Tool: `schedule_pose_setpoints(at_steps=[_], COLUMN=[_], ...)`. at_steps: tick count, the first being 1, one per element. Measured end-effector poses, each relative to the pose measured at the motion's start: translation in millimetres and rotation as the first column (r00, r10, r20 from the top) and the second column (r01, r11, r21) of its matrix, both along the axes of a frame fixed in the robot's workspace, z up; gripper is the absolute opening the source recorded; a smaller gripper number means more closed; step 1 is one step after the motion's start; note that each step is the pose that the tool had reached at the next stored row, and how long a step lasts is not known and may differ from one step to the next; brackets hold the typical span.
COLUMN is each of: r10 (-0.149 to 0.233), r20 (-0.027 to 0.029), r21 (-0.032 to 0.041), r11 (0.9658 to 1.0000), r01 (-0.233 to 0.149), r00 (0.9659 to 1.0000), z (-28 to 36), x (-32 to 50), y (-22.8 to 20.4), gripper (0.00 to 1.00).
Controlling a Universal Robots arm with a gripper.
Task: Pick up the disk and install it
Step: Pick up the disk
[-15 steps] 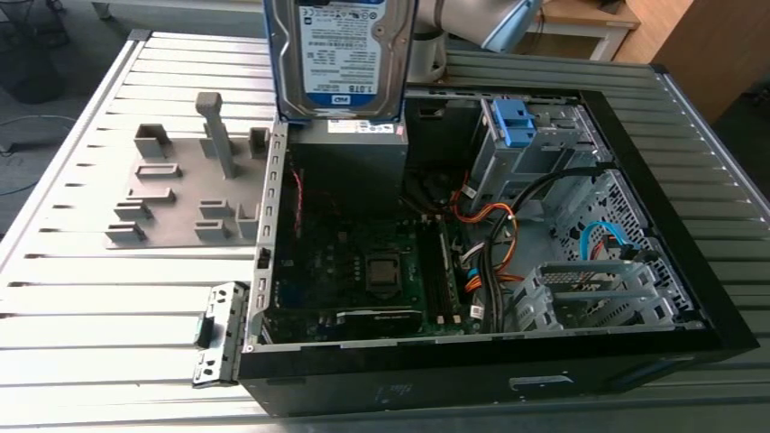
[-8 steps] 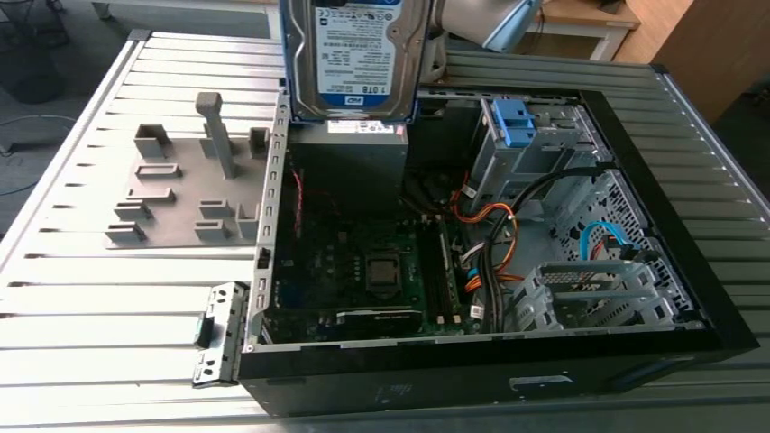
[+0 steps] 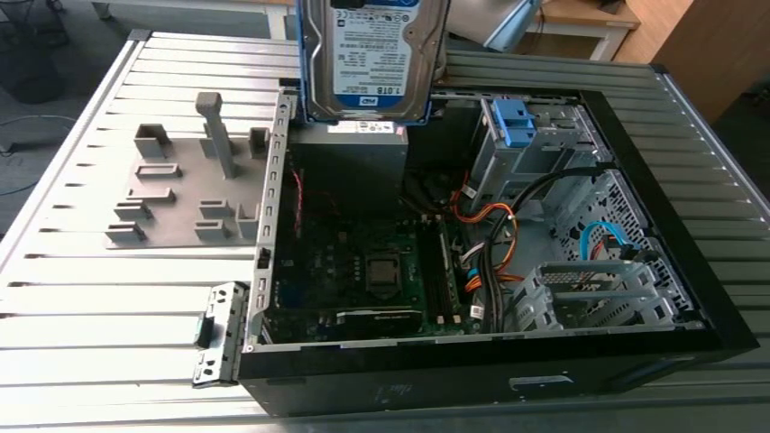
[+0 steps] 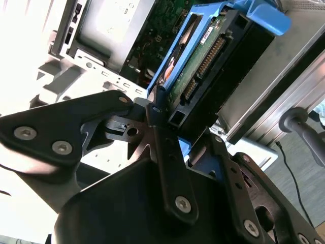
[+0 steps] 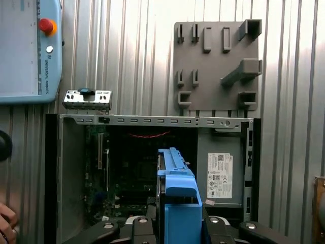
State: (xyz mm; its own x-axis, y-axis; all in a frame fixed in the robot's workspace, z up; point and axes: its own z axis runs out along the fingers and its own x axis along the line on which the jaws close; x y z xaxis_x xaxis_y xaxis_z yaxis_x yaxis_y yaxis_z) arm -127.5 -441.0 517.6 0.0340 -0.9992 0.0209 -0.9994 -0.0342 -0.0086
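While its jaws clamp the blue rails, the gripper (image 4: 172, 119) holds the disk (image 3: 367, 59) upright, with its label facing the exterior view. With the open case (image 3: 481, 365) taken as the dial in that view, the disk hangs at eleven o'clock, directly over the grey power supply (image 3: 349, 162). A blue bracket (image 3: 514, 122) sits in the drive cage just past twelve o'clock. At nine o'clock, a grey fixture plate (image 3: 180, 194) lies on the ribbed table (image 3: 96, 307).

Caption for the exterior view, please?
A silver hard disk with blue rails hangs upright above an open black computer case.
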Motion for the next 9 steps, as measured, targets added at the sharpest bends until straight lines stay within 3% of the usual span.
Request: schedule_pose_setpoints(at_steps=[9], r10=[0.0], r20=[0.0], r21=[0.0001], r11=[1.0], r01=[0.0], r00=[1.0], z=[-0.2], x=[13.7], y=[0.0], gripper=[0.36])
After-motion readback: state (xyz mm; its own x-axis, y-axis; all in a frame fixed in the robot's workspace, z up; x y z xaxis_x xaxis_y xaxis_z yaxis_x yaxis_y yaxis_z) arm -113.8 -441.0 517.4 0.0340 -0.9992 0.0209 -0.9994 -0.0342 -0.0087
